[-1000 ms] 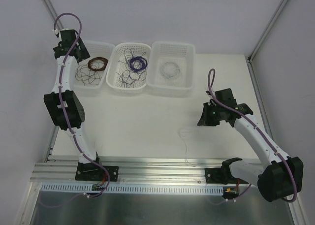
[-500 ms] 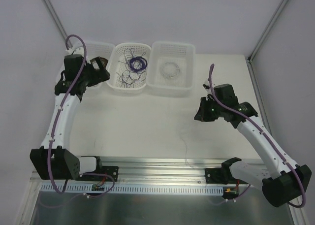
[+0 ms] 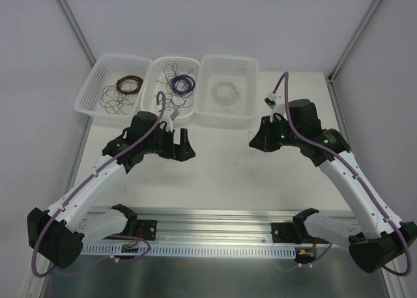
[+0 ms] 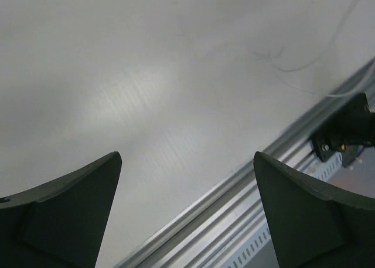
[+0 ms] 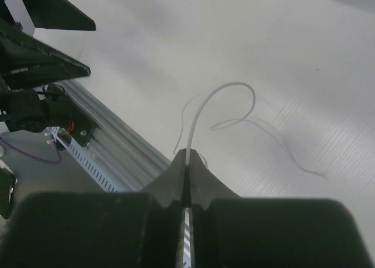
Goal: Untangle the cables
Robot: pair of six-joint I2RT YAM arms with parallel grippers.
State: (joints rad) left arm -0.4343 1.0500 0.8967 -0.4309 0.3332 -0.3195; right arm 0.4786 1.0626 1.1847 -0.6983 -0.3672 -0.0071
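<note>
The left pincer [image 4: 186, 158] is spread wide, its two dark fingers [image 4: 70, 215] far apart with nothing between them. It hangs over bare white counter [image 3: 215, 174] near the middle, touching nothing (only the counter surface and the aluminium rail [image 4: 234, 221] at the near edge show through the gap).

The right pincer [image 5: 187, 160] is closed tight, its jaws pressed together on a white wire [image 5: 233, 84]. The wire leaves the fingertips, arcs up and over to the right, then curls back down toward the counter. A finer, paler length trails off to the right across the surface. In the top view this pincer is over the right part of the counter, just near of the right basket [image 3: 228, 57], well apart from the left one.

The cables [image 3: 174, 104] lie in the middle basket [image 3: 171, 59] at the far edge: loose dark strands in irregular loops, spread around a neat purple coil [image 3: 182, 84], with the left arm's hose crossing in front of their near side. The left basket [image 3: 114, 55] holds a brown coil [image 3: 130, 84] and some dark loops, and the right basket a white coil [image 3: 225, 90].
</note>
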